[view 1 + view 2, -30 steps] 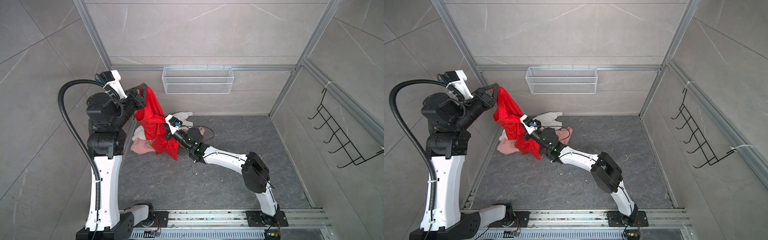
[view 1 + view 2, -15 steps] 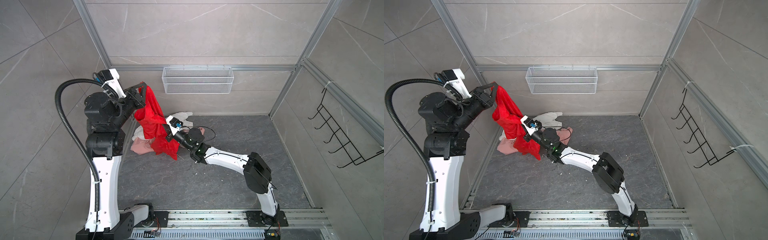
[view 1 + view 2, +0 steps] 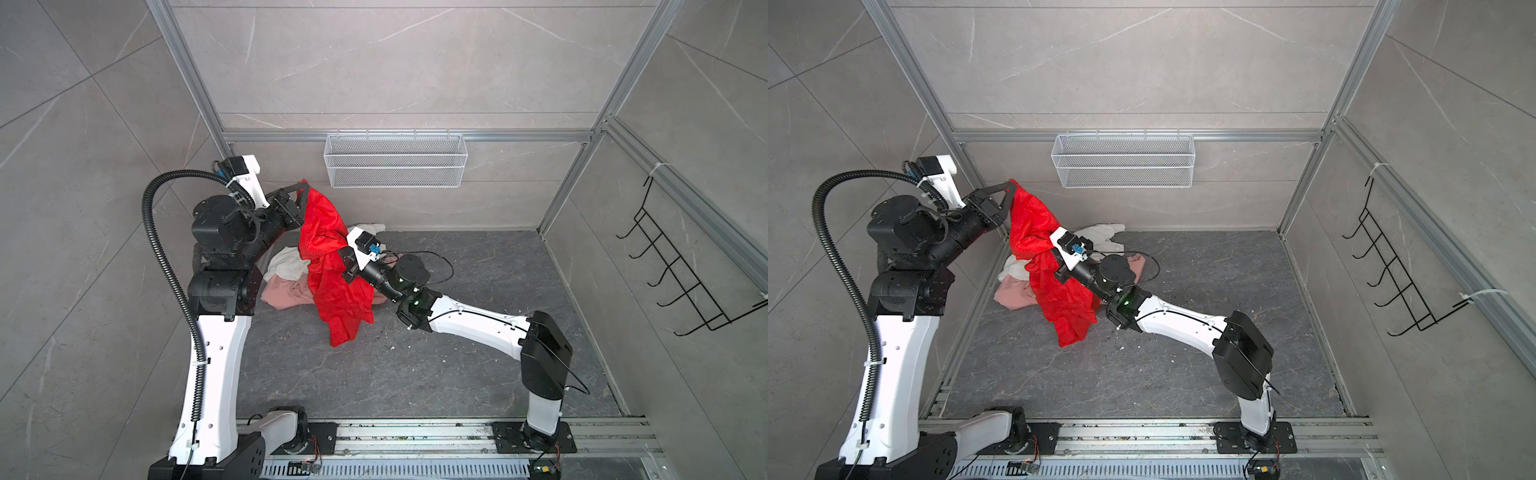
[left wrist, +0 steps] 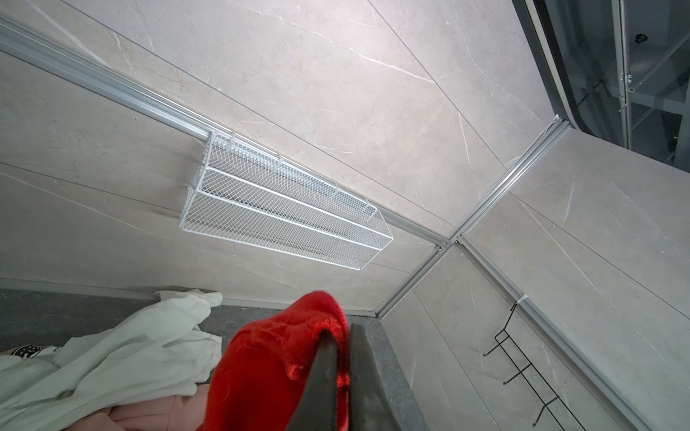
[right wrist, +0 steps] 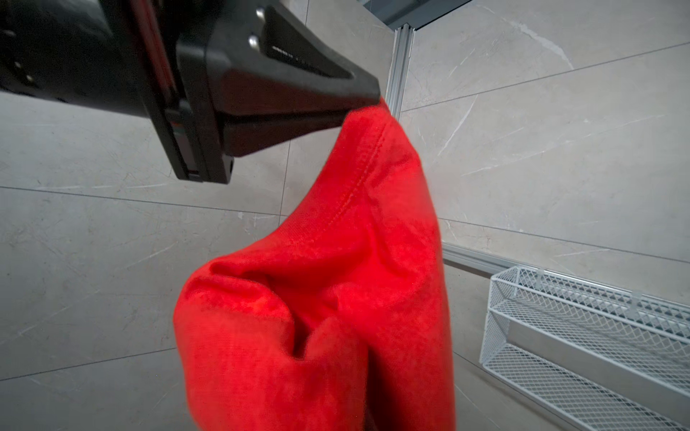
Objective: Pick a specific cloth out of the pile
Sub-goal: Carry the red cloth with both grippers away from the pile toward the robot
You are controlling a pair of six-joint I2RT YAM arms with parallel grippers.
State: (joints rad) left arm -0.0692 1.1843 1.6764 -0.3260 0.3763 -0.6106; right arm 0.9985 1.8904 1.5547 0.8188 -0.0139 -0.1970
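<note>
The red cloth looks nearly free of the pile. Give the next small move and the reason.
Probably raise the left gripper a little: it pinches the red cloth by its top corner, but the lower end hangs down by the pink cloth.

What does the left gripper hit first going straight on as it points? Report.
Beyond the red cloth pinched in the left gripper, the way looks free up to the back wall by the wire basket; depth is unclear, so it might clip the basket.

Grey tile walls (image 3: 374, 62) stand around a dark stone floor (image 3: 415, 365). A white wire basket (image 3: 395, 160) hangs on the back wall. Black hooks (image 3: 681, 257) hang far right of the basket.
</note>
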